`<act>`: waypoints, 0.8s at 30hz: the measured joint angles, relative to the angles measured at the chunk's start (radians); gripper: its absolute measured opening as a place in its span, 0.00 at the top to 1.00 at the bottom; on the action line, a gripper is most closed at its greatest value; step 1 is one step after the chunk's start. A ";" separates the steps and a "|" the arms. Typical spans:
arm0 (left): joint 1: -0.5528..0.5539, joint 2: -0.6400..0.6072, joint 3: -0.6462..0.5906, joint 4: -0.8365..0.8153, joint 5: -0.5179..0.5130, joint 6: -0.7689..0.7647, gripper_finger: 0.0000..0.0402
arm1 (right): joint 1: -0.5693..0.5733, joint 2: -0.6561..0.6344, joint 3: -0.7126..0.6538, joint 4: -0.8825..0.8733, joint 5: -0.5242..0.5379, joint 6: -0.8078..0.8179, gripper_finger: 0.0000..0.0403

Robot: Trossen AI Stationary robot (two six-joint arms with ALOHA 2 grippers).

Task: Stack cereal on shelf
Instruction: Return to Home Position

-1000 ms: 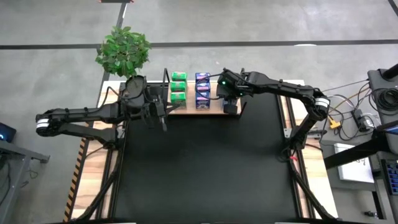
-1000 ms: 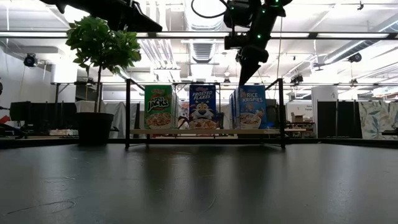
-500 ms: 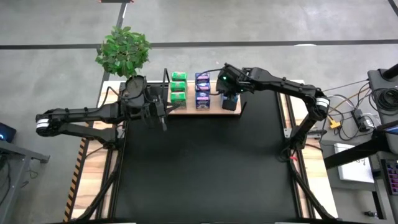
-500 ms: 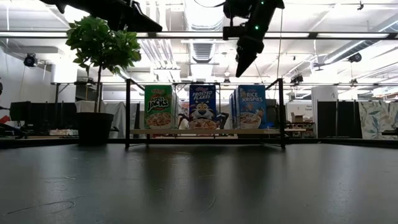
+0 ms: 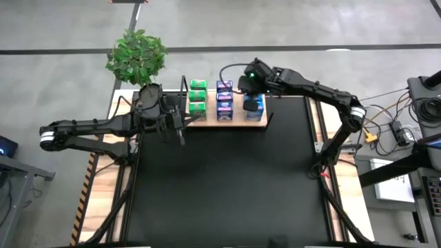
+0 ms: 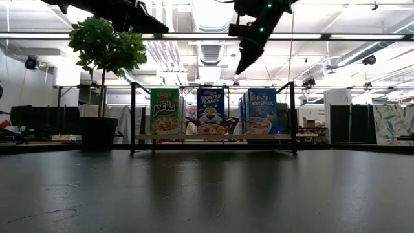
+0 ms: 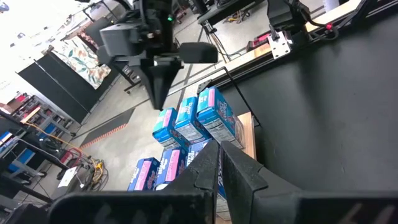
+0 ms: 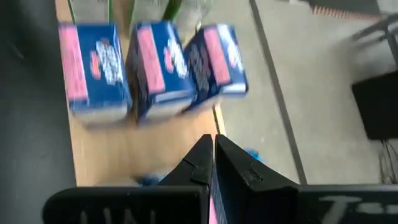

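High view: left gripper (image 5: 178, 128) off shelf (image 5: 238, 122) left end, jaws pressed together, empty. Cereal (image 5: 224, 100) on shelf in three rows. Right gripper (image 6: 241, 66) above right-end row, jaws pressed together, empty. Advice: rise clear of cereal, then swing home.

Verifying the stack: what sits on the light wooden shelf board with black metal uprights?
Three rows: small green cartons, dark blue cartons with pink print, light blue cartons. The right hand above covers the light blue row's rear from overhead; left hand waits beside the shelf.
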 joint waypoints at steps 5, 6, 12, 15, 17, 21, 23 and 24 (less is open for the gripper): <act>0.000 0.000 0.000 0.000 0.000 0.000 1.00 | -0.026 0.000 -0.017 0.125 -0.083 -0.020 0.98; 0.000 0.000 0.000 0.000 0.000 0.000 1.00 | -0.028 0.000 -0.019 0.139 -0.091 -0.022 0.98; 0.000 0.000 0.000 -0.001 0.000 0.000 1.00 | -0.023 -0.006 -0.019 0.193 -0.107 -0.052 0.98; 0.000 0.000 0.000 0.000 0.020 -0.009 1.00 | -0.014 -0.019 -0.022 0.219 -0.224 -0.089 0.98; 0.001 -0.006 0.000 -0.006 0.095 -0.014 1.00 | -0.009 -0.032 -0.032 0.257 -0.325 -0.100 0.98; -0.001 -0.048 -0.021 -0.015 0.172 -0.019 1.00 | 0.001 -0.066 -0.052 0.282 -0.365 -0.150 0.98; 0.001 -0.078 -0.044 -0.015 0.167 -0.023 1.00 | 0.002 -0.091 -0.077 0.306 -0.392 -0.163 0.98; 0.001 -0.099 -0.059 -0.017 0.167 -0.023 1.00 | 0.002 -0.105 -0.094 0.324 -0.413 -0.168 0.98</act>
